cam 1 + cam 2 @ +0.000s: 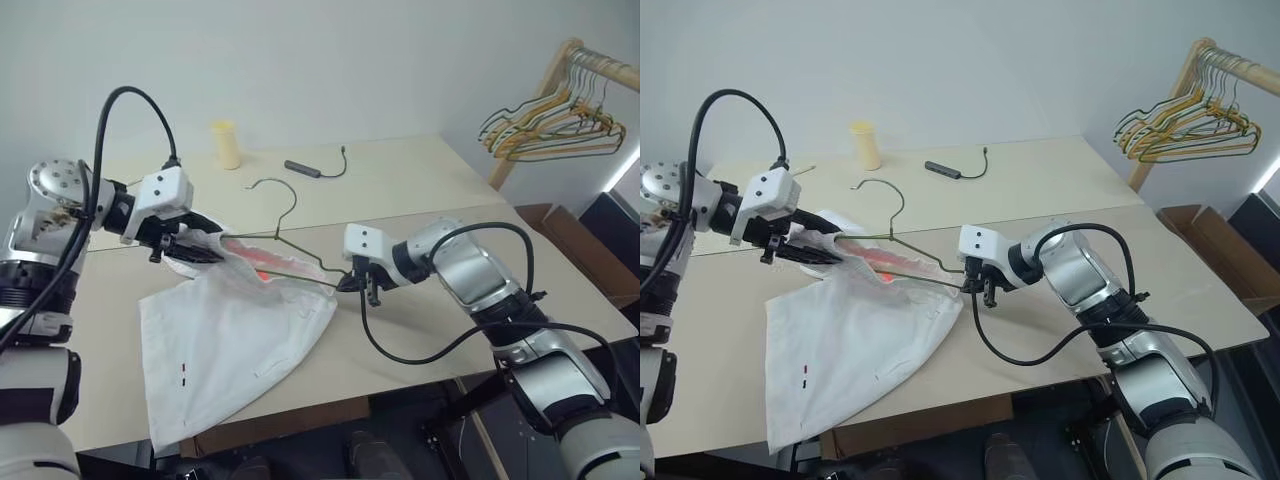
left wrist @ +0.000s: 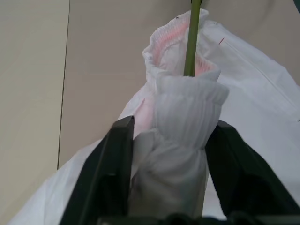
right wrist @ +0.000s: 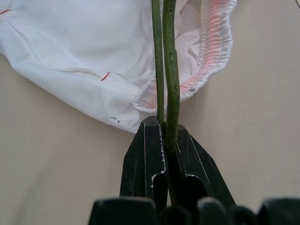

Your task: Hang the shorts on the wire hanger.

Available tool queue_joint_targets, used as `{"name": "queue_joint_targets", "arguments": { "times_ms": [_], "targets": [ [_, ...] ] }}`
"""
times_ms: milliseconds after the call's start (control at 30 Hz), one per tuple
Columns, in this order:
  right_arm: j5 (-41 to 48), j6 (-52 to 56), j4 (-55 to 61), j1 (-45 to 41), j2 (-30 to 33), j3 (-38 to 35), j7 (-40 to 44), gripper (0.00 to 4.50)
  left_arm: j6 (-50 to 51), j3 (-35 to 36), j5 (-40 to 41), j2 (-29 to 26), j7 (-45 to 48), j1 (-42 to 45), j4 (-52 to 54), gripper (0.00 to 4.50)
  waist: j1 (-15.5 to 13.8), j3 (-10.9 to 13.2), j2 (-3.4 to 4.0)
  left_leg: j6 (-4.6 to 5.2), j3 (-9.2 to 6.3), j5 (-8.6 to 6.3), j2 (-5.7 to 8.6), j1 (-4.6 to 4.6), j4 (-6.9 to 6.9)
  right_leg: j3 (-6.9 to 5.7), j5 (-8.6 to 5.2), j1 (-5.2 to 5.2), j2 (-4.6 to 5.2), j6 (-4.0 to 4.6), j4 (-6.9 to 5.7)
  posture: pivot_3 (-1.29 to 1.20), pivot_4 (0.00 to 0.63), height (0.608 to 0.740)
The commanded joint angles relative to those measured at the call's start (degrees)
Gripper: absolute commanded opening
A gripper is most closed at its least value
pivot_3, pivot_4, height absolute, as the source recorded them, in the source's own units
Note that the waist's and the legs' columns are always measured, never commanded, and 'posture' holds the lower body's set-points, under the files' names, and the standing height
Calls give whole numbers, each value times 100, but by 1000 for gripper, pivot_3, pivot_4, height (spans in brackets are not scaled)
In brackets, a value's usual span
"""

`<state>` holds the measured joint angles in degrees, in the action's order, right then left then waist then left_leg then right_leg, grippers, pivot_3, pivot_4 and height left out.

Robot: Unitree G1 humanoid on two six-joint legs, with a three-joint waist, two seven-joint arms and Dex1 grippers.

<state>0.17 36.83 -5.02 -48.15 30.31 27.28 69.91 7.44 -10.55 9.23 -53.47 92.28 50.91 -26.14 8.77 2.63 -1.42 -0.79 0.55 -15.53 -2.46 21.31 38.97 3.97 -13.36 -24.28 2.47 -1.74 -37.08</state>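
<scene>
On the beige table [image 1: 420, 190], the shorts [image 1: 225, 345] are draped, their waistband pinched by the left gripper [image 1: 185, 245]; the wire hanger [image 1: 290, 250], threaded inside, is clamped at its end by the right gripper [image 1: 352, 282].

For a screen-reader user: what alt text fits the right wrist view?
The right gripper is shut on the green wire hanger, which runs into the waistband of the white shorts lying on a beige table.

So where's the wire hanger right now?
In the head views, the wire hanger is mid-table, one end clamped in the right pincer, its other end inside the shorts' waistband at the left pincer.
</scene>
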Motion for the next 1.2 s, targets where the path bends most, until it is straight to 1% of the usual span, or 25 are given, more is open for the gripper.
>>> {"name": "queue_joint_targets", "arguments": {
  "times_ms": [33,133,167,233,333,400,467,500,533,700,800,867,933,1067,1167,1200],
  "targets": [
    [-30,-95,211,-83,58,-28,-15,0,-109,-12,90,-46,22,177,-24,1125,0,0,0,0,0,0,0,0,0,0,0,0,0,0,-1,-80,0,740],
    [-43,-88,203,-91,82,28,17,0,-137,-70,81,-80,22,161,-66,181,-3,0,0,0,0,0,0,-1,1,0,0,1,0,0,-2,-80,0,740],
    [-44,-75,197,-95,86,44,27,0,-131,-100,90,-104,22,156,-78,18,-5,0,0,0,0,0,0,-1,1,0,0,1,0,0,-2,-80,0,740],
    [-93,-178,157,-77,82,62,-19,0,-148,-163,166,-162,22,148,-93,18,-4,0,0,0,-1,0,0,0,1,0,0,0,0,0,-1,-80,0,740],
    [-297,-1055,96,83,87,40,-299,0,-231,-127,216,-176,22,146,-111,18,0,0,0,0,-1,0,0,0,1,0,0,-1,0,0,-1,-79,0,740],
    [-346,-1587,34,191,40,-55,-523,0,-371,-25,79,-132,-9,157,-174,18,-5,-1,-1,0,0,0,-1,-1,0,0,0,0,0,0,0,-78,0,740],
    [-411,-1955,-2,259,31,-129,-708,615,-561,-14,-49,-142,-39,156,-247,0,-5,-1,-1,0,0,0,0,-1,1,0,0,1,0,0,-1,-78,0,740],
    [-418,-1994,-28,259,49,-161,-730,806,-599,4,-53,-156,-18,149,-256,0,-2,-1,-1,0,0,0,0,-1,1,0,0,1,0,0,-1,-82,0,740],
    [-389,-2010,-27,271,86,-200,-703,1090,-606,46,-40,-158,-7,137,-248,0,0,-1,-1,0,0,0,0,-2,1,0,0,1,0,0,-1,-85,0,740],
    [-237,-1684,55,364,239,-570,-791,2796,-737,203,-118,-105,-320,177,-416,0,-5,-1,-2,0,0,0,0,-1,2,0,1,1,0,2,-1,-88,0,740],
    [115,-1022,215,431,432,-987,-633,3930,-834,310,-150,-96,-465,200,-515,0,-10,-1,-2,0,-1,0,0,-1,2,0,1,2,1,2,-1,-96,0,740],
    [387,-326,294,429,497,-1222,-597,4477,-877,375,-137,-88,-524,217,-559,0,-12,-1,-2,0,-1,0,0,-1,2,0,2,2,1,2,-1,-101,0,740],
    [703,323,438,534,518,-1471,-628,4477,-903,434,-99,-75,-552,217,-594,0,-9,-2,-2,0,-1,0,0,-1,2,0,2,3,1,3,-2,-107,0,740],
    [1139,1122,814,787,476,-1714,-747,4477,-918,491,-87,-62,-544,204,-612,0,6,-2,-3,0,-1,0,-1,-2,2,0,2,3,1,3,-1,-115,0,740],
    [1659,1897,1160,1178,-129,-1952,-1224,4477,-941,527,-83,-55,-591,182,-606,0,40,-3,-5,0,-1,0,-1,-3,2,0,2,3,0,3,-3,-116,0,740],
    [1696,2051,1234,1252,-280,-1966,-1408,4477,-956,533,-87,-55,-602,176,-601,0,65,-3,-4,0,-1,0,-2,-4,2,0,2,3,-1,3,-5,-116,0,740]
  ]
}}
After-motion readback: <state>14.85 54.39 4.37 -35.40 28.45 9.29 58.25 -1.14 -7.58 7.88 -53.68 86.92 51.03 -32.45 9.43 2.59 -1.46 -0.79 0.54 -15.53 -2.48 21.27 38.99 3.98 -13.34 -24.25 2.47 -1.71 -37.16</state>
